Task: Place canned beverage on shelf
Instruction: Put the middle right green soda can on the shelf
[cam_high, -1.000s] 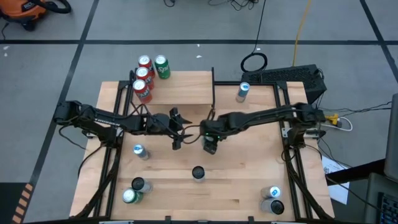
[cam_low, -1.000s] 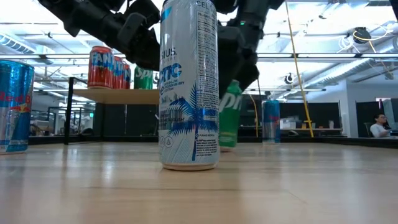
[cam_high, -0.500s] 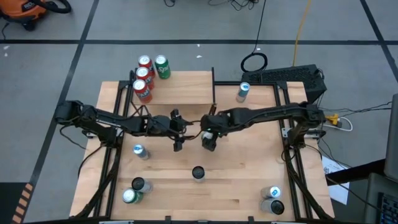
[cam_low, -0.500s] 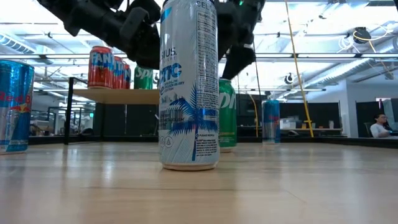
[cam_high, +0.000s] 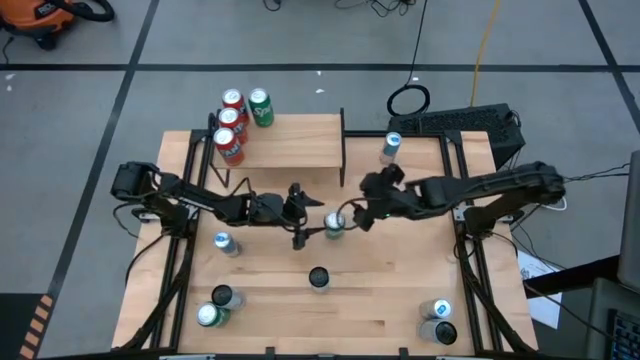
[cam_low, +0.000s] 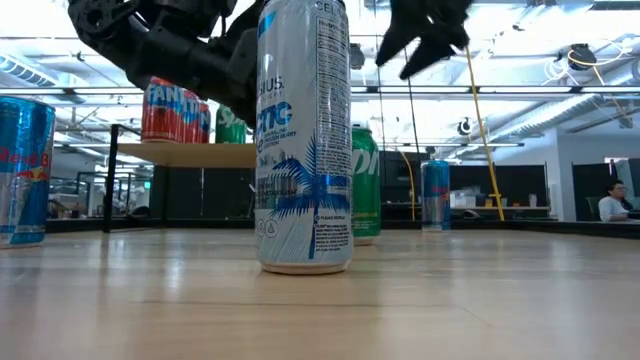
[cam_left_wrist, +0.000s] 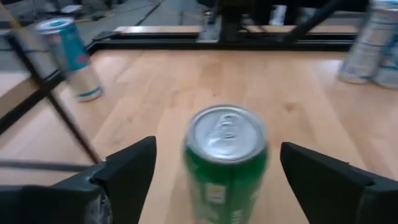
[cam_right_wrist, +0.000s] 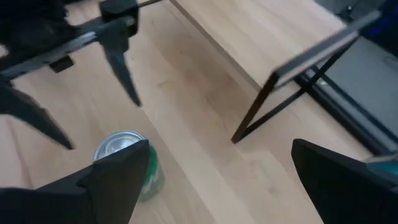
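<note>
The right gripper (cam_high: 352, 218) has let go and backed off, jaws wide, leaving the green aluminium can (cam_high: 333, 226) upright on the table before the left gripper's (cam_high: 299, 217) spread fingers, not yet on the small light-wood shelf (cam_high: 290, 145).

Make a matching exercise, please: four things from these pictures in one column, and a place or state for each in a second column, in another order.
1. green can
2. shelf
3. right gripper
4. tall white can

a. carries four cans at one end
b. open, drawn back beside the can
c. nearest the low camera
d. upright on the table between both grippers

Pairs: 1-d, 2-a, 3-b, 4-c
</note>
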